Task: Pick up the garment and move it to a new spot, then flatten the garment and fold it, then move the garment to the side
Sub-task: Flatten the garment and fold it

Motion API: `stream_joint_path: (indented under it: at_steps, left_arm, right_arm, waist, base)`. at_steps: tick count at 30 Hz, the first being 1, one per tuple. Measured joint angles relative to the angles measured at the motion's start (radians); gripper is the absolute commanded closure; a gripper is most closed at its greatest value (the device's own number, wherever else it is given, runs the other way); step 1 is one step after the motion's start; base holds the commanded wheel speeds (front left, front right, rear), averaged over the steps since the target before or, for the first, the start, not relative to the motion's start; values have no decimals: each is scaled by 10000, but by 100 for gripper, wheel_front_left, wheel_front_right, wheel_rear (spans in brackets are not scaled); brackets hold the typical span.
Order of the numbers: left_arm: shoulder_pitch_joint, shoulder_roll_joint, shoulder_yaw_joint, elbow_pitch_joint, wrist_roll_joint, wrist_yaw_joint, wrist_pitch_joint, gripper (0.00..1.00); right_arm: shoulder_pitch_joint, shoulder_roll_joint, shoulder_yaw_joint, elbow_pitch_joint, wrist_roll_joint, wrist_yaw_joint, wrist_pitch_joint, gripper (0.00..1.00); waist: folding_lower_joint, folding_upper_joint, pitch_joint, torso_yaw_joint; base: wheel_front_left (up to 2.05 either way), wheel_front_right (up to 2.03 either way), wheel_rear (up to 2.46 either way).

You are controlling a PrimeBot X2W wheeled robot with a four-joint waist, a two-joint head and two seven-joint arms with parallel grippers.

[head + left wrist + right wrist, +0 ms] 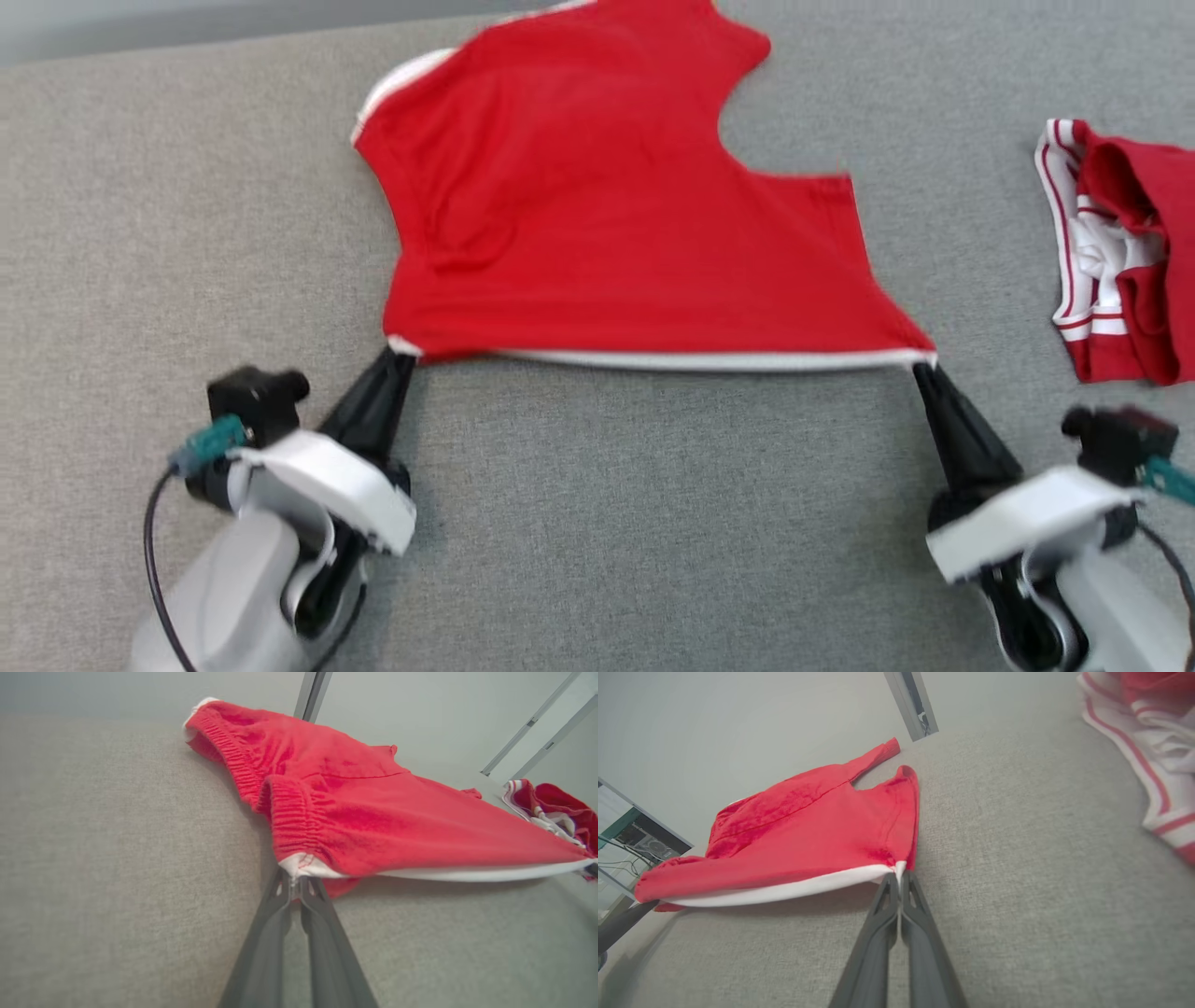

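Observation:
The garment is a pair of red shorts with white trim, spread on the grey cloth surface and stretched taut along its near white edge. My left gripper is shut on the near left corner of that edge. My right gripper is shut on the near right corner. In the left wrist view the fingertips of the left gripper pinch the white trim beside the gathered waistband of the garment. Seen from the right wrist, the right gripper pinches the white corner of the garment, whose near edge hangs slightly above the surface.
A second red and white garment lies crumpled at the right edge of the grey surface. It also appears as a striped garment at the top right of the right wrist view. A wall and frame posts stand beyond the far edge.

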Motion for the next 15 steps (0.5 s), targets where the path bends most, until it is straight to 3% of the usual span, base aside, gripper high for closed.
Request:
stream_joint_path:
  at_steps: [5,15]
  left_arm:
    - [1459,556,-136,-1730,-15,635,541,100]
    - [4909,2067,117,-6477,-372,3120,2002,100]
  right_arm:
    - [1746,92,-754,-1244,-322,0,307,100]
    - [5621,1423,-3095,-4821,-2017,8,2650,100]
  waist:
    - [0,0,-450,4]
    - [0,0,-1249,-99]
  base:
    - [0,0,0]
    - [0,0,0]
